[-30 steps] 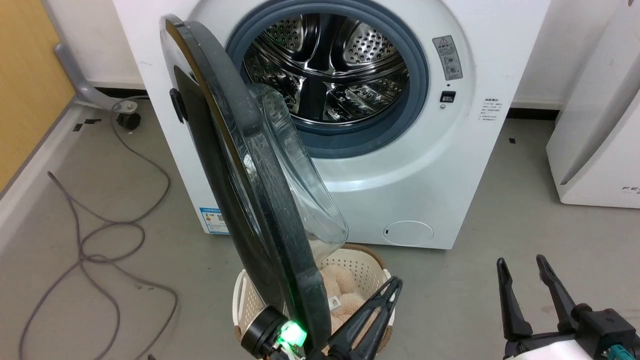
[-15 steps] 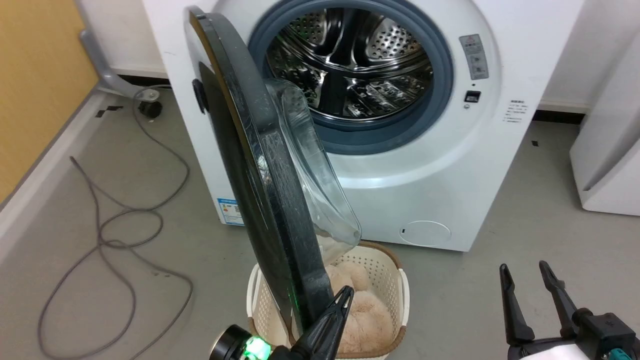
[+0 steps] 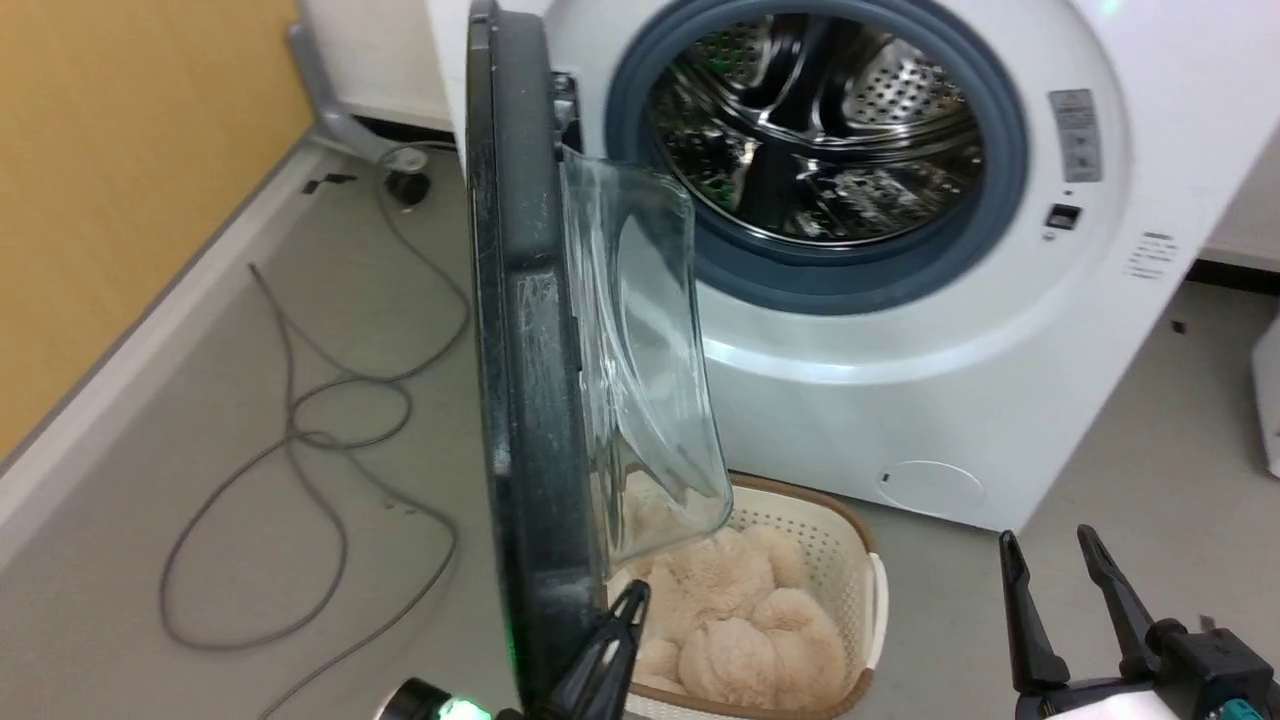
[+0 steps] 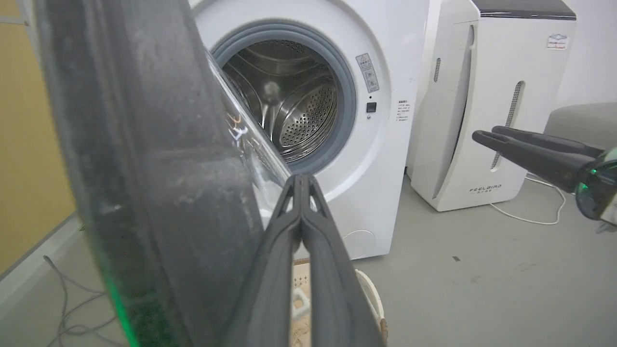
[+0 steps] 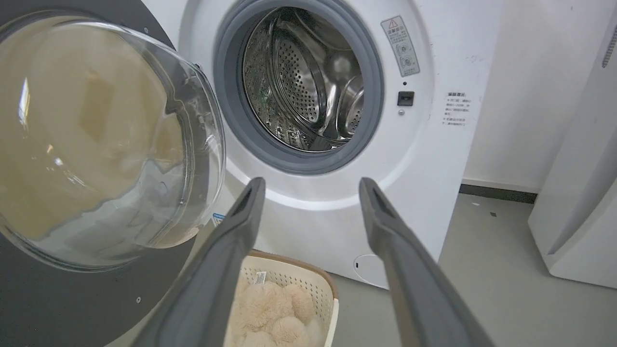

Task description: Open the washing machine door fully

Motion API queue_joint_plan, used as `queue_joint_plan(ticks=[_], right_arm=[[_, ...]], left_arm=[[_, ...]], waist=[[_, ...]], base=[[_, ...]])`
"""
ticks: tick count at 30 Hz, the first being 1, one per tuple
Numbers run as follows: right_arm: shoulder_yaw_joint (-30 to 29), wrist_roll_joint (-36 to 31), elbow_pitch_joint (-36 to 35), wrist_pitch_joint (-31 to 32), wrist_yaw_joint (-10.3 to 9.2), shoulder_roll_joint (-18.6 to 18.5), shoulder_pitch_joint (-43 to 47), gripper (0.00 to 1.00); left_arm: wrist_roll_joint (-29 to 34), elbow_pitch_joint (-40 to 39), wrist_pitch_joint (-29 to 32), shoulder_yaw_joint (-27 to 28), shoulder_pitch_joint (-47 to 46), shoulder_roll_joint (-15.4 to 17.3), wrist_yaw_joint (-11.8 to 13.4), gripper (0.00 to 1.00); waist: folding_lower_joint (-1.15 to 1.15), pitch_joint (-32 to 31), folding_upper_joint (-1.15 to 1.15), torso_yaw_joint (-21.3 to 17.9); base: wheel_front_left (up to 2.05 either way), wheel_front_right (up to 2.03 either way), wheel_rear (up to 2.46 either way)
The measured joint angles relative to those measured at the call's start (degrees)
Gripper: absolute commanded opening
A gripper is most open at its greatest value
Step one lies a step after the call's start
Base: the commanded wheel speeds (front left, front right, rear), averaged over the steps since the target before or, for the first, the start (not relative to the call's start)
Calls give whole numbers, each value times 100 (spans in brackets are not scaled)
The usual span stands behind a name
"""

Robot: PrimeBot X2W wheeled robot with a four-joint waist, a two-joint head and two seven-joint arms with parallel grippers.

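The white washing machine stands with its steel drum exposed. The washing machine door, glossy black with a clear glass bowl, hangs from its left side and faces the head view edge-on, roughly square to the machine's front. My left gripper is shut, empty, its tips close against the inner side of the door's lower rim; in the left wrist view the left gripper lies just right of the door. At the lower right my right gripper stands open and empty, apart from the door.
A cream laundry basket holding beige plush sits on the floor under the door, in front of the machine. Grey cables loop across the floor at the left beside a yellow wall. A white FEELBIRD appliance stands right of the machine.
The head camera has turned, shifting the whole picture right. The door has swung wider, from slanted to edge-on. My shut left gripper stayed by its lower rim. The right gripper has moved slightly.
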Motion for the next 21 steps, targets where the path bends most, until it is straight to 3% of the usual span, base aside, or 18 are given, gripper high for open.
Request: queue_joint_plan(ticks=[8,14,21], right_arm=[[1,44,-3,0,0,3,-1,100],[2,44,-4,0,0,3,-3,100],[19,43,-3,0,0,3,-8,100]], left_arm=[[-20,-29,2,410,78,69,202,0],[-163,-45,1,1047,207,147,503,0],[-600,159,2,1881,224,267,530,0]], waist=[[0,54,0,379],[0,137,0,476],[0,261,0,452]], base=[[0,0,0],[0,0,0],[0,0,0]])
